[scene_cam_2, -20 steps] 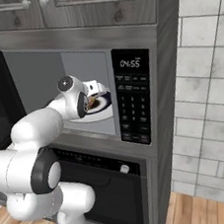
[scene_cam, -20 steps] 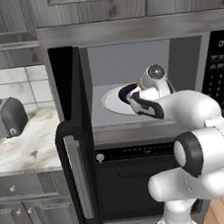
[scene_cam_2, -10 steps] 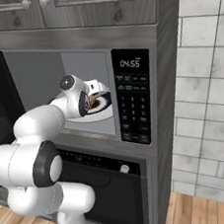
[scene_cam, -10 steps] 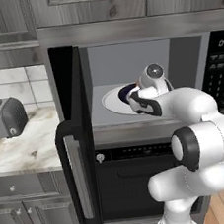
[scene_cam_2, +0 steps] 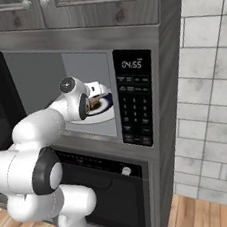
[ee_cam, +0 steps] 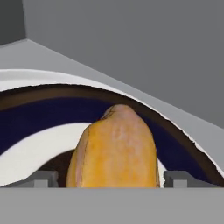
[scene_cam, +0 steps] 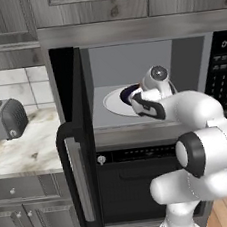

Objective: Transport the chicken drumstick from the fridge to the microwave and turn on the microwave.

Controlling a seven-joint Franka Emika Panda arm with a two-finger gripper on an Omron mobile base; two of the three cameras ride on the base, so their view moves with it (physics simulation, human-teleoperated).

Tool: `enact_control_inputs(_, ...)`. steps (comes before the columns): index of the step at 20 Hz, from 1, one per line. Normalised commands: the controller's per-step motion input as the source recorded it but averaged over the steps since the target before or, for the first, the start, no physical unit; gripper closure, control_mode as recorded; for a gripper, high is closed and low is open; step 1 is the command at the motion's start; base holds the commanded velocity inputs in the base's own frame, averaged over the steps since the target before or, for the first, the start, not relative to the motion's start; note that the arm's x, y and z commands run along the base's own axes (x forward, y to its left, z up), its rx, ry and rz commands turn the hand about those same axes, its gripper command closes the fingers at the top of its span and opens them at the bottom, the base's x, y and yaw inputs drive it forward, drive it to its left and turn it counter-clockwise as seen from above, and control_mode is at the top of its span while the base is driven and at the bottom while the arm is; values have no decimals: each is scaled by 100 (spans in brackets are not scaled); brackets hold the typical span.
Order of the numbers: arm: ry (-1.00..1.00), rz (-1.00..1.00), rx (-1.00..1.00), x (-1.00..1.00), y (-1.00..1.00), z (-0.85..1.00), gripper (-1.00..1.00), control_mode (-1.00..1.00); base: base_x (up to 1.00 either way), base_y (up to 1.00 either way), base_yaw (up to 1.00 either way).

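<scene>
Inside the black-and-steel microwave [scene_cam: 131, 78], the golden-brown chicken drumstick [ee_cam: 114, 151] sits between the tool [ee_cam: 109, 178] tips over a dark blue plate [ee_cam: 39, 116], long axis pointing away; looks released.

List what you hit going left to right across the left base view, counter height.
Grey slotted toaster → open black microwave door with long vertical handle → white round turntable → white arm's wrist → black button panel.
</scene>
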Motion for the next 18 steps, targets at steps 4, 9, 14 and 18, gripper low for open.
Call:
enact_control_inputs(4,-6,0,1,-17,0,0,-100,-100,0,0,0)
enact_control_inputs(9,-14,0,0,-25,0,8,-100,-100,0,0,0)
enact_control_inputs(14,-29,0,0,-82,0,41,-100,-100,0,0,0)
enact_control_inputs(18,-33,0,0,-100,0,51,-100,-100,0,0,0)
